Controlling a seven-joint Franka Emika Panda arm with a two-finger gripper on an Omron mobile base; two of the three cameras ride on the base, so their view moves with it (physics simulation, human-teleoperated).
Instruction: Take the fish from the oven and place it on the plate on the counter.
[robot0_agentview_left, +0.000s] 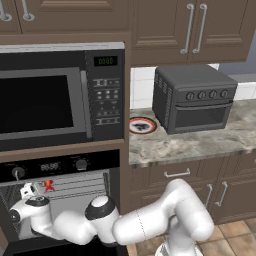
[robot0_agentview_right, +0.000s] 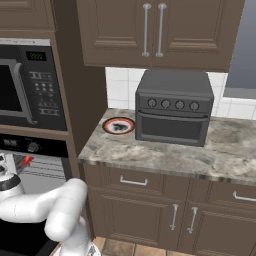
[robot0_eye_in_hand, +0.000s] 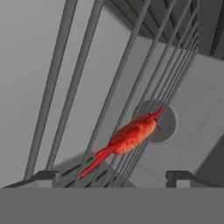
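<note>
The black wall oven (robot0_agentview_left: 60, 165) stands open below the microwave, its wire rack (robot0_eye_in_hand: 109, 87) showing. The small red-orange fish (robot0_agentview_left: 48, 185) lies on that rack. In the hand view the fish (robot0_eye_in_hand: 131, 135) sits just ahead of my gripper (robot0_eye_in_hand: 111, 179), slightly right of centre, and touches neither fingertip. The gripper (robot0_agentview_left: 28, 190) is open, inside the oven mouth, just left of the fish. The plate (robot0_agentview_left: 142, 125) with its red-orange rim rests on the stone counter (robot0_agentview_left: 200, 142) beside the toaster oven; from the right base view the plate (robot0_agentview_right: 118, 125) sits at the counter's left end.
A black microwave (robot0_agentview_left: 50, 100) is built in above the oven. A dark grey toaster oven (robot0_agentview_left: 192, 97) stands on the counter right of the plate. Brown wall cabinets (robot0_agentview_right: 160, 30) hang above, and drawers (robot0_agentview_right: 135, 182) sit below the counter.
</note>
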